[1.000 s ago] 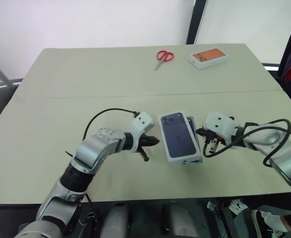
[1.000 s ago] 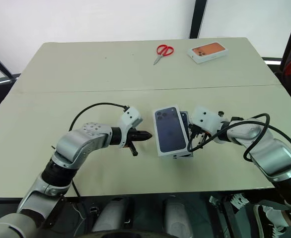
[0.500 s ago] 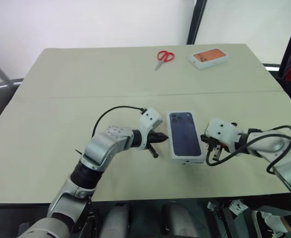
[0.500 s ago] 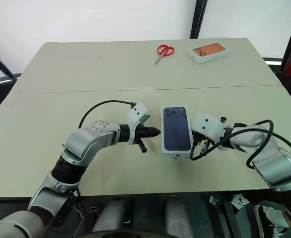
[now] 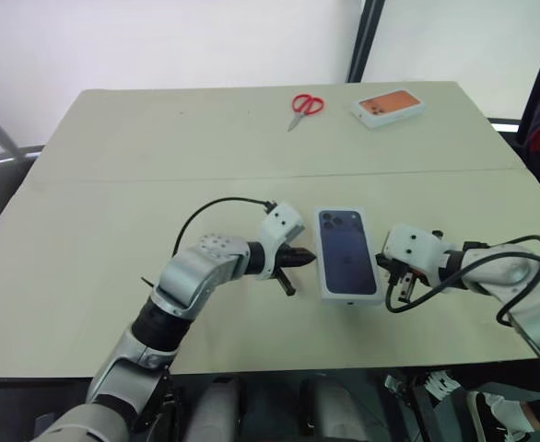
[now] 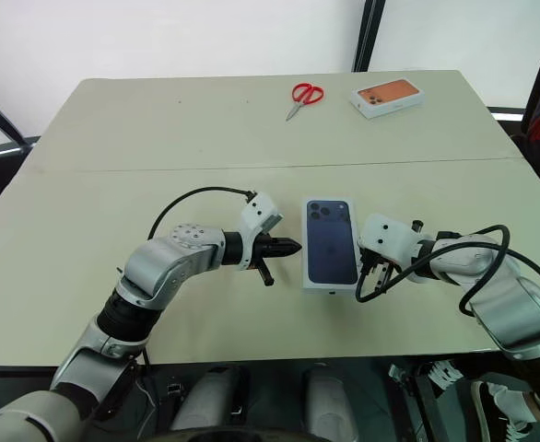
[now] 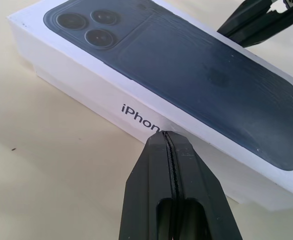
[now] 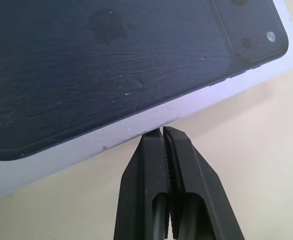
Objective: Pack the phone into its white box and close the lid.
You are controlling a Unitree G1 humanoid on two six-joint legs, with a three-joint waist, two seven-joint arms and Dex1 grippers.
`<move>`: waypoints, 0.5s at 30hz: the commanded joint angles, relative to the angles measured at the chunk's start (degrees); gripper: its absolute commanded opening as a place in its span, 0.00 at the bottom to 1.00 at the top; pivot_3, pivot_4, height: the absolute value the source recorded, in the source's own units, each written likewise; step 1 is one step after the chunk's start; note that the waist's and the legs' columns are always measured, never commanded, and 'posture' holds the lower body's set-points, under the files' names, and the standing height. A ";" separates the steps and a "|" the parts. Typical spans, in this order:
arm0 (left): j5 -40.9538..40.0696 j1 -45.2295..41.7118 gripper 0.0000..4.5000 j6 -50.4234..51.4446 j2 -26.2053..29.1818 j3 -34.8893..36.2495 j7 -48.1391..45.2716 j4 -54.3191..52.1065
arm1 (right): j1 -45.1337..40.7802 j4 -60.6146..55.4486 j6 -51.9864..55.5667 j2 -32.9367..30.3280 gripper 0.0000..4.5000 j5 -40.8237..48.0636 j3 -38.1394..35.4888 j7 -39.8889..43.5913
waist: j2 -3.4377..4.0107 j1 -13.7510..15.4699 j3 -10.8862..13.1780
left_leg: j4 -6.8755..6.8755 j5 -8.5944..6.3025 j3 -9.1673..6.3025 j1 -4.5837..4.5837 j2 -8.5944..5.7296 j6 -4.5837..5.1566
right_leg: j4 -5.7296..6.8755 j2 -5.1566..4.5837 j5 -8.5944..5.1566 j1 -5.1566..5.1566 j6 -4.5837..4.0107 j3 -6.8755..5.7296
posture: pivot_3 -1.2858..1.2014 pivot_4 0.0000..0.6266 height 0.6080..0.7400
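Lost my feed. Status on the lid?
Both end effectors, left and right, shut, flanking the white box. Lid on, squared. Nothing in the way.

Left arm sweeps up from the lower left of the frame, elbow bent, forearm angling toward the centre, a black cable looping over the wrist. The left hand (image 5: 304, 259) sits just left of centre, pointing right and slightly downward, its two black fingers (image 7: 172, 165) pressed flat together, tips meeting in a single seam. Right arm comes in from the lower right edge, forearm running leftward, cables curling around the wrist. The right hand (image 5: 383, 264) sits right of centre, tips aimed left, fingers (image 8: 164, 160) closed tight against each other too. Both hands are level with one another, facing inward.
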 commanded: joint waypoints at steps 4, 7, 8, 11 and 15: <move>0.05 -0.79 0.00 -1.66 -0.22 -0.76 -0.36 -0.52 | 0.07 -2.33 -0.88 0.52 0.03 -0.79 -1.90 0.52 | 0.00 0.00 0.00 | 0.00 0.00 0.00 0.00 0.00 0.00 | 0.00 0.00 0.00 0.01 0.00 0.00 | 0.52 0.24 1.00; 0.19 -0.73 0.00 -1.75 -0.24 -0.75 -0.11 -0.18 | 0.06 -2.08 -0.97 0.66 0.03 -1.10 -1.93 0.62 | 0.00 0.00 0.00 | 0.00 0.00 0.00 0.00 0.00 0.00 | 0.00 0.00 0.00 0.01 0.00 0.00 | 0.52 0.24 1.00; 0.27 -0.76 0.00 -1.90 -0.25 -0.75 -0.07 0.10 | -0.22 -1.72 -0.97 0.85 0.03 -1.29 -1.78 0.55 | 0.00 0.00 0.00 | 0.00 0.00 0.00 0.00 0.00 0.00 | 0.00 0.00 0.00 0.01 0.00 0.00 | 0.52 0.24 1.00; 0.32 -0.80 0.00 -2.09 -0.50 -0.63 0.20 0.45 | -0.59 -1.26 -0.88 1.32 0.03 -1.75 -1.73 0.44 | 0.00 0.00 0.00 | 0.00 0.00 0.00 0.01 0.00 0.00 | 0.00 0.00 0.00 0.01 0.00 0.00 | 0.52 0.24 1.00; 0.59 -1.16 0.00 -2.32 -1.53 -0.06 1.01 1.99 | -1.07 -0.65 -0.76 1.99 0.03 -2.43 -1.59 0.11 | 0.00 0.00 0.00 | 0.01 0.00 0.00 0.01 0.00 0.00 | 0.00 0.00 0.00 0.02 0.00 0.00 | 0.52 0.24 1.00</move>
